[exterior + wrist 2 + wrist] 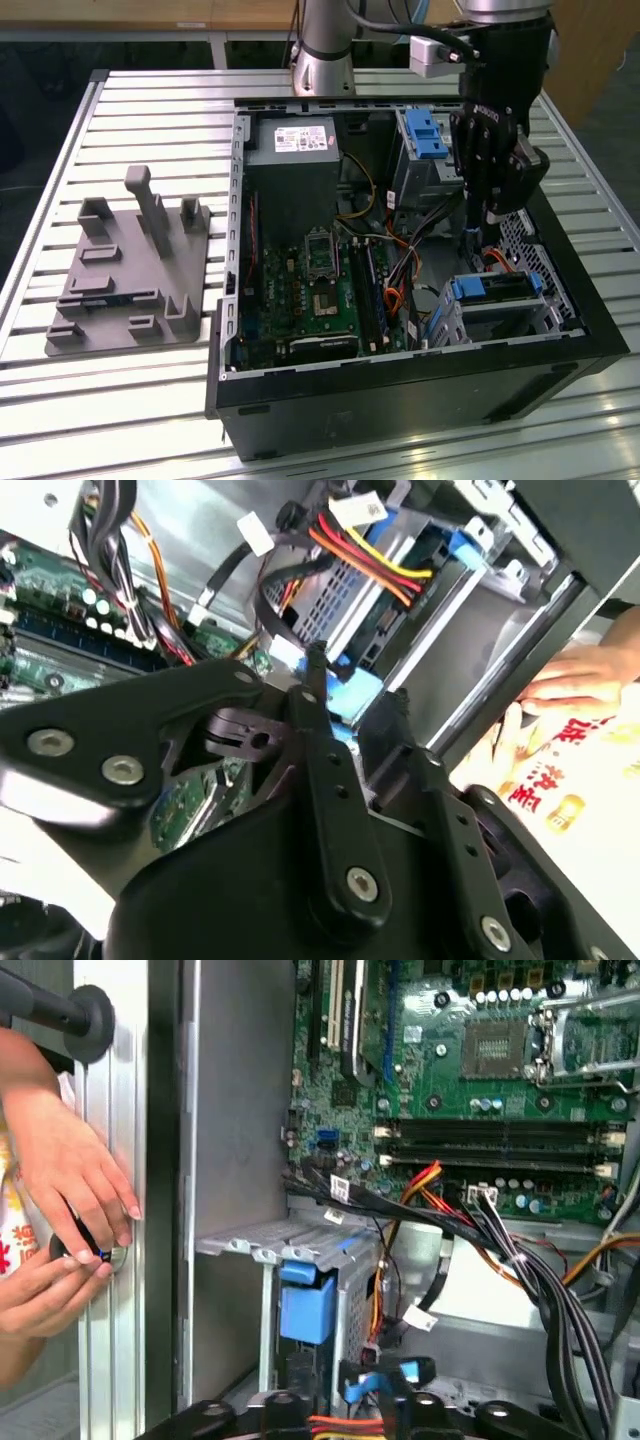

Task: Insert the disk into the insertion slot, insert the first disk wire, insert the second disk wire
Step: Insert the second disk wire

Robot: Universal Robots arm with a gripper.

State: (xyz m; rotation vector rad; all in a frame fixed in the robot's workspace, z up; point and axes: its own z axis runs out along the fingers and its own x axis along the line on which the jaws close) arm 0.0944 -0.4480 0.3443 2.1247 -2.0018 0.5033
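Observation:
The disk (497, 287), in its blue carrier, sits inside the insertion slot (510, 318), the silver perforated cage at the front corner of the open computer case on the exterior view's right. In the first wrist view the carrier's blue end (305, 1305) shows in the cage (310, 1248). My gripper (468, 238) hangs inside the case just behind the cage. In both wrist views its black fingers (315, 680) are closing on a small blue-marked wire connector (400, 1371), close to the cage (345, 590).
Red, yellow and orange wires (370, 555) and black cable bundles (520, 1260) crowd the space around the gripper. A taller bay with a blue latch (425, 135) stands behind. A person's hands (70, 1190) rest just outside the case wall. A grey fixture (130, 270) lies on the exterior view's left.

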